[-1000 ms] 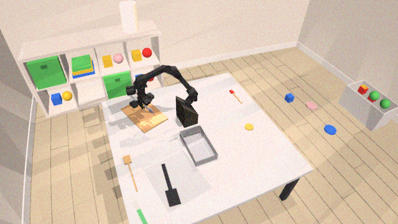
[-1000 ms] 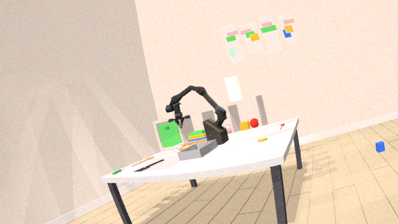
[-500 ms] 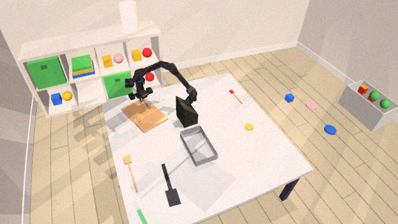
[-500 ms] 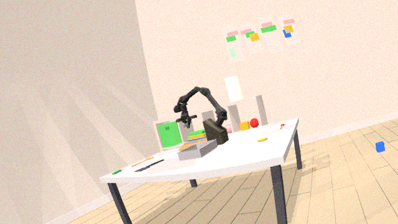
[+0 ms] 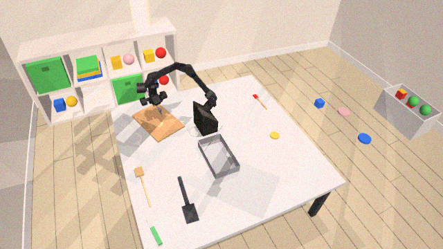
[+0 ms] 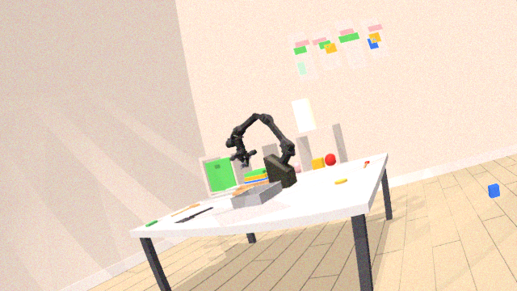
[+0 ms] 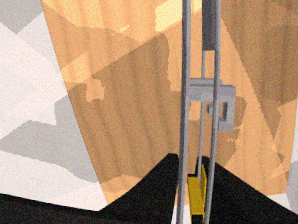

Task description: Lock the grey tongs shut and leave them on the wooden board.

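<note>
My gripper (image 5: 158, 104) (image 6: 245, 162) (image 7: 185, 164) is shut on the grey tongs (image 5: 159, 110) (image 7: 184, 100) and holds them over the wooden board (image 5: 170, 132) (image 6: 239, 191) (image 7: 120, 145). In the wrist view the two thin arms of the tongs run close together, nearly parallel, from the fingertips to the top edge. A grey bracket joins them, and a yellow piece shows between the fingertips. The far end of the tongs is cut off there. Whether the hinge lock has caught cannot be seen. The roasting tin (image 5: 228, 172) (image 6: 247, 200) holds no tongs.
The black arm base (image 5: 204, 121) (image 6: 279, 171) stands between board and tin. A wooden spatula (image 5: 139, 171), a black spatula (image 5: 190, 213) and a green-handled tool (image 5: 156, 236) lie at the front left. A yellow disc (image 5: 274, 135) and a red-tipped tool (image 5: 255, 97) lie to the right.
</note>
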Tool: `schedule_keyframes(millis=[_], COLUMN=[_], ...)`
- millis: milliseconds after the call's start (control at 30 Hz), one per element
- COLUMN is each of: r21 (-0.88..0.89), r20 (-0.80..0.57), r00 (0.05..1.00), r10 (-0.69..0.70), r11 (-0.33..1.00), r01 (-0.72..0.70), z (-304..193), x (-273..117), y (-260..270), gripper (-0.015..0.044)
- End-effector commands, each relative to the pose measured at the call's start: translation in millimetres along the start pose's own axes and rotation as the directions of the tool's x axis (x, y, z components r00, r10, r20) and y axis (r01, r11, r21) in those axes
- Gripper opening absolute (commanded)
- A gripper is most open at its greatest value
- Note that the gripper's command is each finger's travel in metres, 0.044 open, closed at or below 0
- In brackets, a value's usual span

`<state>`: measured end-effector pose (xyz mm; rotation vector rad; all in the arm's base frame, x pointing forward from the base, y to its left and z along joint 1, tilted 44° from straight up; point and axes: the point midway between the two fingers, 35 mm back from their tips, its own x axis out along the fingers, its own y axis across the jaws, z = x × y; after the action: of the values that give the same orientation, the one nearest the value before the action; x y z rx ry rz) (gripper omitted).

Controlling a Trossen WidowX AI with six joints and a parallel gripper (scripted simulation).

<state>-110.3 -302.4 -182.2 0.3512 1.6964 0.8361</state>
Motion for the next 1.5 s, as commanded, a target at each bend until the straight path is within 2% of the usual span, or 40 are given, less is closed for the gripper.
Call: schedule_keyframes(millis=[0, 167, 367, 733, 833, 1467], r21=[-0.005, -0.001, 0.008, -0.002, -0.006, -0.006], r20=[-0.136, -0.335, -0.551, -0.849, -0.875, -0.875], r00=[0.99, 0.941, 0.834, 0.528, 0.483, 0.483], r10=[0.026, 0.042, 0.039, -0.011, -0.019, -0.019], r11=[1.0, 0.999, 0.999, 1.0, 1.0, 1.0], r01=[-0.027, -0.045, -0.041, 0.017, 0.028, 0.028], z=[6.1, 10.8, 17.3, 32.9, 35.4, 35.4], x=[5.9, 9.9, 9.2, -5.1, -7.7, -7.7], y=[-1.5, -3.5, -3.9, 1.1, 2.4, 2.4], gripper=[-0.015, -0.015, -0.015, -0.015, -0.015, -0.015])
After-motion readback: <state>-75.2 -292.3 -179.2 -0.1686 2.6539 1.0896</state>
